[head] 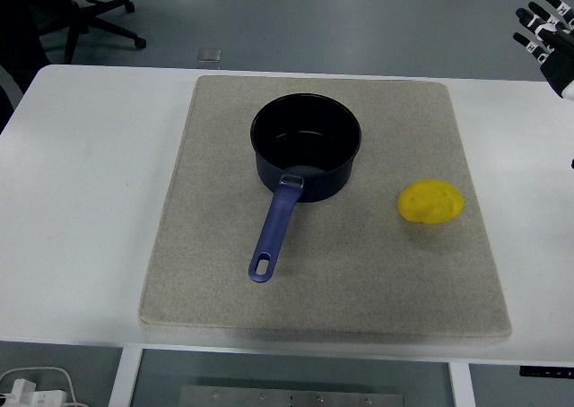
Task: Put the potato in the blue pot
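On a white table (90,201), a beige mat (215,281) carries everything the job needs, and nothing has been started. Largest of the pieces on the mat is the blue pot (306,147), which stands upright near the mat's centre, its dark interior empty, its blue handle (274,232) pointing toward the near edge. Right of the pot, apart from it and not touching it, the yellow potato (431,202) lies on the mat, untouched. Smallest in view, the robot's right hand (549,32) hangs at the picture's upper right corner, above the far right end of the table and well away from both potato and pot; its fingers (529,17) are spread and hold nothing. No left arm appears in the picture. Beyond the table, an office chair's base (94,17) stands on the grey floor. By the look of it, the whole task is left: the hand must reach the potato, grasp it, carry it left over the rim and let go inside the pot.
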Robot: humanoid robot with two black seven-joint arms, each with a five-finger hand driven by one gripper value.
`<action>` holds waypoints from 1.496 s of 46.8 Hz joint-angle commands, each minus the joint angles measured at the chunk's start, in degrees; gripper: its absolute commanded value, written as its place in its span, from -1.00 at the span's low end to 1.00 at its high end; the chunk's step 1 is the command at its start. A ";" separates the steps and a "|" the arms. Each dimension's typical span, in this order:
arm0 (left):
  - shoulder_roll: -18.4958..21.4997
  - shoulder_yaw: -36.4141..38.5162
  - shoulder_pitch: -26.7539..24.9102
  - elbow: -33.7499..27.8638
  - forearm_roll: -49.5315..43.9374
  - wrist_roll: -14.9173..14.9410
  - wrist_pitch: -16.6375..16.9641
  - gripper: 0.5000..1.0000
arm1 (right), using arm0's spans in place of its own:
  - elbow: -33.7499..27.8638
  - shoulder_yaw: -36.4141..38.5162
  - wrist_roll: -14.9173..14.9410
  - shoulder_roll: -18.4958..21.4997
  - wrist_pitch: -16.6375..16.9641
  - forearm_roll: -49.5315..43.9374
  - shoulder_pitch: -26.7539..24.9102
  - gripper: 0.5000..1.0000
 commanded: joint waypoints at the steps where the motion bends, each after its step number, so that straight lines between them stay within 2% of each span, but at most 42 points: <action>1: 0.00 0.05 0.01 0.08 0.01 -0.08 0.03 0.98 | 0.00 -0.04 0.00 0.00 0.09 0.00 -0.06 0.73; 24: 0.00 0.05 0.01 -0.01 0.01 0.01 -0.05 0.98 | 0.18 -0.13 0.00 -0.17 0.18 -0.53 -1.38 0.73; 41: 0.00 0.05 0.01 -0.01 0.01 0.01 0.03 0.98 | 3.95 -1.89 -0.18 -2.46 0.00 -2.63 -0.32 0.73; 51: 0.00 0.05 0.01 -0.01 0.01 0.01 -0.05 0.98 | 9.49 -3.03 -0.09 -5.36 -0.96 -4.83 -0.59 0.73; 70: 0.00 0.05 0.10 -0.01 0.01 0.01 0.03 0.98 | 18.81 -8.30 -0.09 -13.09 -1.84 -20.91 -0.24 0.73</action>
